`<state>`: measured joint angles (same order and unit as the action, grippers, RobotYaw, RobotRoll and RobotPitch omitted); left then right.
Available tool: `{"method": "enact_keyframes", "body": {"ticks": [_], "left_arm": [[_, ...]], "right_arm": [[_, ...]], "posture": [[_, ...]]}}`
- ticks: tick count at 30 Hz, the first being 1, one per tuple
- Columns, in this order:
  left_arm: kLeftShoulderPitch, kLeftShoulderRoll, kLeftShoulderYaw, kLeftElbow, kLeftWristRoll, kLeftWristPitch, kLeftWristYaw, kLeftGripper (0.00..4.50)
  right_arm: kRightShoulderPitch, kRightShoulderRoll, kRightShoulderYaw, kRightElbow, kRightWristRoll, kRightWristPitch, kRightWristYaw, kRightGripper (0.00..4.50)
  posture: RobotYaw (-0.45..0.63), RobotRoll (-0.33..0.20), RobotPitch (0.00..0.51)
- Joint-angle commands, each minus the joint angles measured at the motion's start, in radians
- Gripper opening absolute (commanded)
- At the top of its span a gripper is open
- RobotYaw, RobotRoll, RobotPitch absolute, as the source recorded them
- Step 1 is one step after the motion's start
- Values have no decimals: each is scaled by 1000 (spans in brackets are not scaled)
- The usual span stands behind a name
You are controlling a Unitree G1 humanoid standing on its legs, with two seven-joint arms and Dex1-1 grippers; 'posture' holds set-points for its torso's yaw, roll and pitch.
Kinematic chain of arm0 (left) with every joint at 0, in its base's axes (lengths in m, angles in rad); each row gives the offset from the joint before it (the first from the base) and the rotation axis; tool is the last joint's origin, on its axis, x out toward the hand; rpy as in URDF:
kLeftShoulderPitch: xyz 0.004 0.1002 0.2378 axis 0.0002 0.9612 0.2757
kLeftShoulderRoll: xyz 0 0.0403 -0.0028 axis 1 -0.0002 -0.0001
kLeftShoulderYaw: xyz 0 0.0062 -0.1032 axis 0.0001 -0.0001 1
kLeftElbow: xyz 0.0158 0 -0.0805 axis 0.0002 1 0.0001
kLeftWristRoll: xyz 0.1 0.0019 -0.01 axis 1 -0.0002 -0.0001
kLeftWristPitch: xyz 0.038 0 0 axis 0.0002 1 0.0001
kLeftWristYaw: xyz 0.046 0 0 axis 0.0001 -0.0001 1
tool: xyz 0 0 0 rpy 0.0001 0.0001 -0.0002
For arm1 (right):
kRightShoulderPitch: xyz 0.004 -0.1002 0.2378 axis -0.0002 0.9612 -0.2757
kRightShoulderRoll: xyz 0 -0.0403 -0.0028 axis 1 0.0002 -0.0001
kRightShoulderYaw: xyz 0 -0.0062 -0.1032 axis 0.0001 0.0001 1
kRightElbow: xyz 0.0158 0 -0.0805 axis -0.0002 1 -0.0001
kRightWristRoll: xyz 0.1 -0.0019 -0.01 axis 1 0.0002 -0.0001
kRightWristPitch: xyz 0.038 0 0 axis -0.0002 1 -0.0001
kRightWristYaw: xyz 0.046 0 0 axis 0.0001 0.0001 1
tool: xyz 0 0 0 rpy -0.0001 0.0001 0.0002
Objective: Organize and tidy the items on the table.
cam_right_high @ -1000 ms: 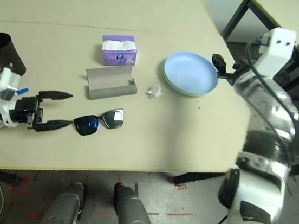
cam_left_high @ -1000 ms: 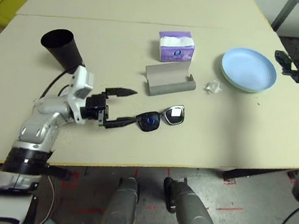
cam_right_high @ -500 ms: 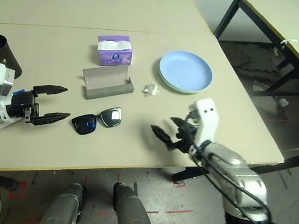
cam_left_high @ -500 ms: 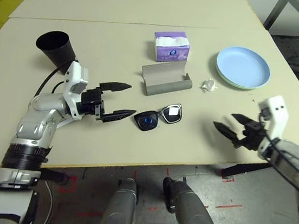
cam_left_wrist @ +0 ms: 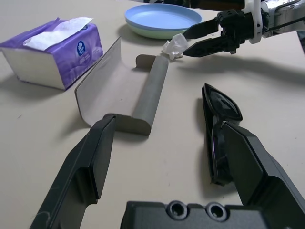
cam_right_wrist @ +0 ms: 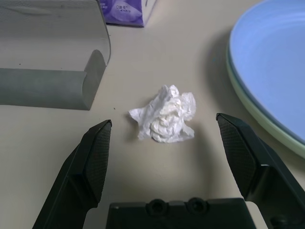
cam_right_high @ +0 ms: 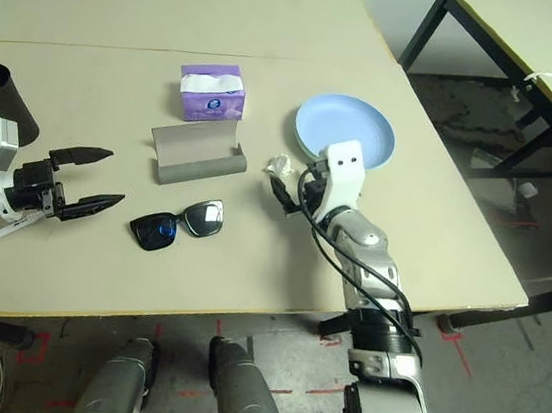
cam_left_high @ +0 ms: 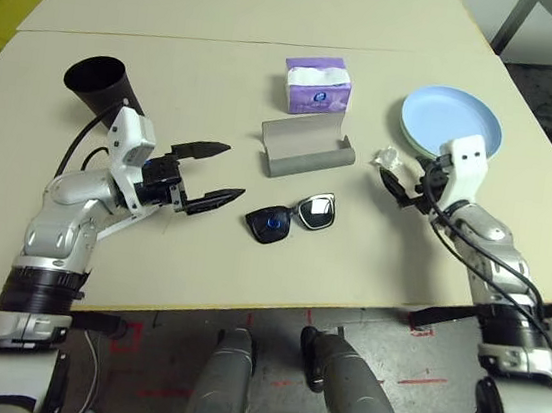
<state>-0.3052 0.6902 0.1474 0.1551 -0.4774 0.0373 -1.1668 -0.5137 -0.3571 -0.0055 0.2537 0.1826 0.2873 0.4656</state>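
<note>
Green plate mostly hidden under blue plate, right claw released around paper wad, left claw released.

The tissue pack carries a round dark-blue logo with white marks on its purple side, but no lettering on it can be read.
</note>
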Motion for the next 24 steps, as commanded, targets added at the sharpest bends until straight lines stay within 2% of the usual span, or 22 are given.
{"method": "enact_keyframes", "body": {"ticks": [1, 11, 12, 15, 24], "left_arm": [[18, 7, 14, -19, 6, -3, 6, 4500], [25, -1, 6, -38, 9, 0, 18, 4500], [25, -1, 6, -39, 10, 0, 19, 4500], [22, -4, 5, -42, 9, 0, 23, 4500], [14, -12, 1, -42, 10, -4, 29, 4500]], "right_arm": [[-10, 8, 3, 39, -11, -23, 14, 4476], [-55, 35, -4, 111, -27, -45, -14, 4476], [-60, 37, -5, 118, -30, -47, -19, 4306], [-69, 39, -9, 134, -36, -55, -30, 3494], [-69, 41, -4, 138, -46, -66, -24, 41]], "posture": [[-86, 0, 194], [-87, 0, 196], [-87, 0, 196], [-86, 0, 196], [-86, 0, 194]]}}
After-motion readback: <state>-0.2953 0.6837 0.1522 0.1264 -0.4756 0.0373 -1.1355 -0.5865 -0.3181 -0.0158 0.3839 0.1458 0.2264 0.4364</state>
